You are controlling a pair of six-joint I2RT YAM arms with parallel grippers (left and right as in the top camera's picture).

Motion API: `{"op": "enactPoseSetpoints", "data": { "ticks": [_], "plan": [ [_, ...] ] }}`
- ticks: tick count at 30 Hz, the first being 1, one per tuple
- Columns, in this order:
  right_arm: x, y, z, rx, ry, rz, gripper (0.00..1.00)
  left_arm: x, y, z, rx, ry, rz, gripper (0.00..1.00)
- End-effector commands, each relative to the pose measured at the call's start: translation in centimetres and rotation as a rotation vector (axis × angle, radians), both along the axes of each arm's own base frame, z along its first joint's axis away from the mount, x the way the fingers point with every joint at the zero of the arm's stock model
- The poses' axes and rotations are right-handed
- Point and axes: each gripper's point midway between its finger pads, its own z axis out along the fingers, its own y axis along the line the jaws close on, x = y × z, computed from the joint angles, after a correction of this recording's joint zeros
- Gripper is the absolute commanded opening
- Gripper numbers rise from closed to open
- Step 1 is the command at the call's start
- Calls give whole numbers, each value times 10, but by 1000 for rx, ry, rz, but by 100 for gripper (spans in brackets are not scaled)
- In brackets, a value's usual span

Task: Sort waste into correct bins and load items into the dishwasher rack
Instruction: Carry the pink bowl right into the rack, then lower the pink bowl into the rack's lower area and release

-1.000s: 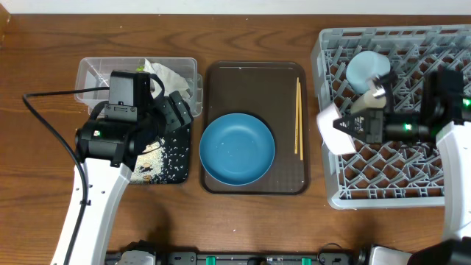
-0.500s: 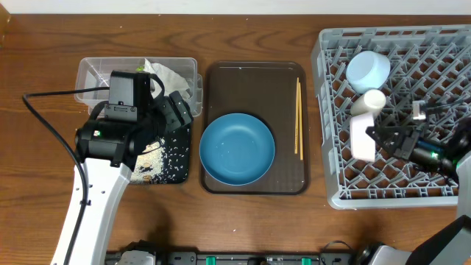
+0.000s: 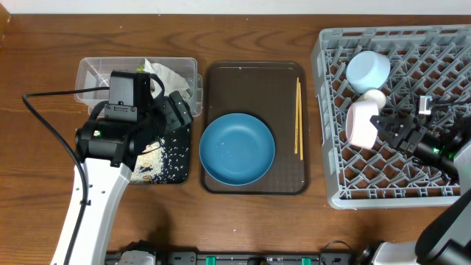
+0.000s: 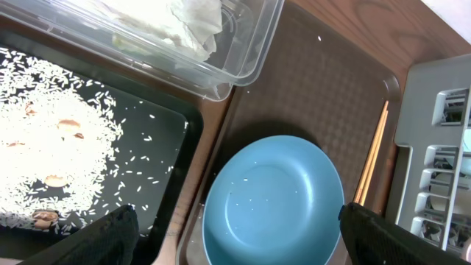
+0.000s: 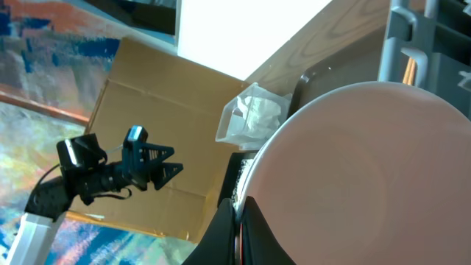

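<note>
The wide blue dish [image 3: 237, 149] [image 4: 276, 202] lies on the brown tray, with the chopsticks [image 3: 298, 118] [image 4: 372, 162] along the tray's right side. My left gripper [image 3: 176, 110] [image 4: 243, 246] hangs open above the seam between the black tray and the dish, holding nothing. In the dishwasher rack [image 3: 441, 44] stand a light-blue bowl [image 3: 368, 71] and a white cup [image 3: 373, 96]. My right gripper [image 3: 377, 124] [image 5: 239, 221] is shut on the rim of the pinkish-white bowl [image 3: 359, 125] [image 5: 368, 169], which stands on edge in the rack just below the cup.
The clear tub [image 3: 96, 73] [image 4: 243, 66] holds the crumpled napkin [image 3: 171, 77] [image 4: 191, 18]. Loose rice [image 3: 165, 158] [image 4: 51, 147] is spread over the black tray [image 4: 165, 158]. The brown tray [image 3: 250, 81] sits between the bins and the rack.
My right gripper has carried the pinkish-white bowl rightward from the rack's left edge and turned it onto its edge beside the cup. The left arm has not moved.
</note>
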Motion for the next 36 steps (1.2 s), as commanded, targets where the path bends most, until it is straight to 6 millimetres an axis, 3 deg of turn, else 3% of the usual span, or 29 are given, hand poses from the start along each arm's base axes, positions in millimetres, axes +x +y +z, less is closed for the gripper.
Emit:
{"op": "enactPoseSetpoints", "data": {
  "ticks": [1,7,20,29,36],
  "plan": [
    [4,-1,-6,79,16,-1,1,4,2,7,7,-18,3,90],
    [7,16,-20,131,103,56,1,4,2,7,7,-18,3,90],
    [11,21,-12,160,155,77,1,4,2,7,7,-17,3,90],
    [5,40,-3,152,150,130,1,4,2,7,7,-18,3,90],
    [4,41,-3,138,127,133,1,4,2,7,7,-18,3,90]
  ]
}}
